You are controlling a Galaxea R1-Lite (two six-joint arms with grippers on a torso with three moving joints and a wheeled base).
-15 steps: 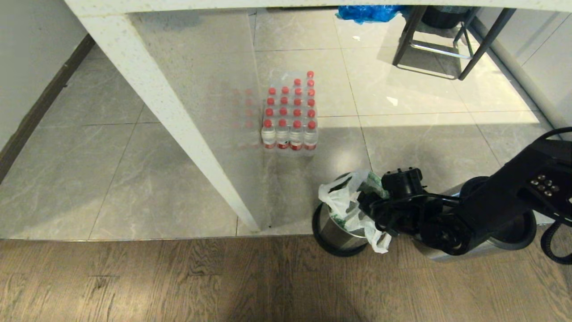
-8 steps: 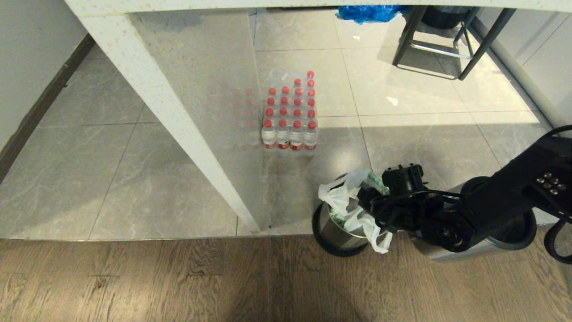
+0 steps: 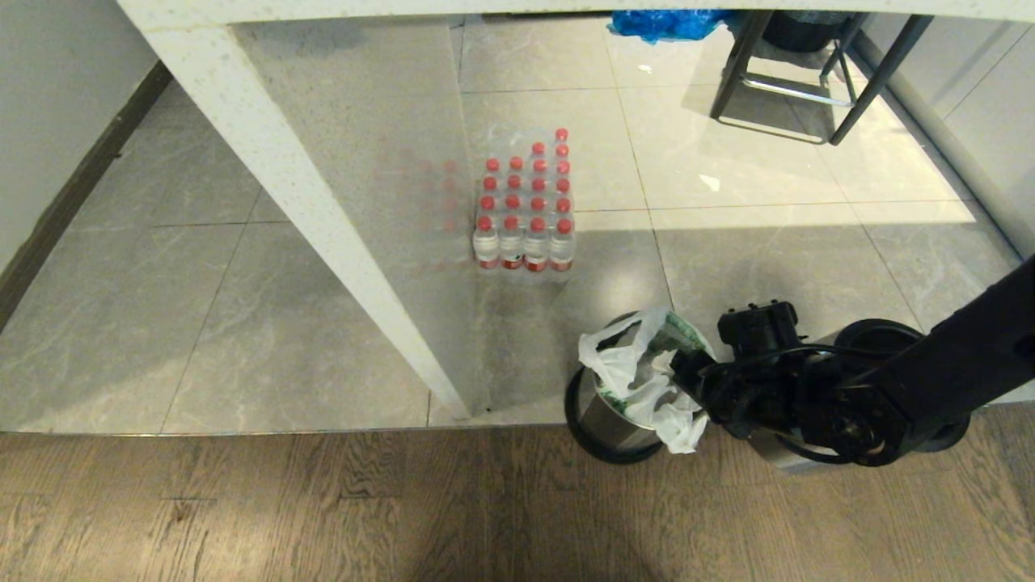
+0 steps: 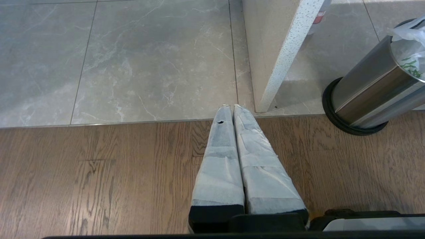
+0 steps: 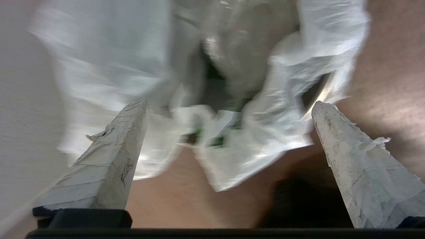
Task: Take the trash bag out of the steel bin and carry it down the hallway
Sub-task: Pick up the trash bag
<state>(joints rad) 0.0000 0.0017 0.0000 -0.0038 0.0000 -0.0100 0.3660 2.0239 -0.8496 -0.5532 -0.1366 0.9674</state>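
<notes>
Beside the white post (image 3: 323, 242), on its right at the seam where grey tile meets wood floor, we see the bin (image 3: 608, 420) standing upright on its black ring. Our bag (image 3: 639, 380) sits in the bin, white crinkled plastic with green print, its edges spilling over the rim and one flap hanging down the bin's side nearest us. Our right claw (image 3: 683, 380) reaches in from the bin's right and sits at the bag's edge; in the wrist view its two taped fingers (image 5: 113, 156) stand wide apart with the bag (image 5: 232, 99) lying beyond and between them, nothing gripped. Whether the tips touch the plastic we cannot tell. Our left claw (image 4: 230, 108) hangs over the wood floor, well to the bin's left, just short of the post's foot, its fingers pressed together and empty; from there the bin (image 4: 368, 93) shows off to one side. Past the bin, on the tile, stands a pack of red-capped bottles (image 3: 525, 210)
</notes>
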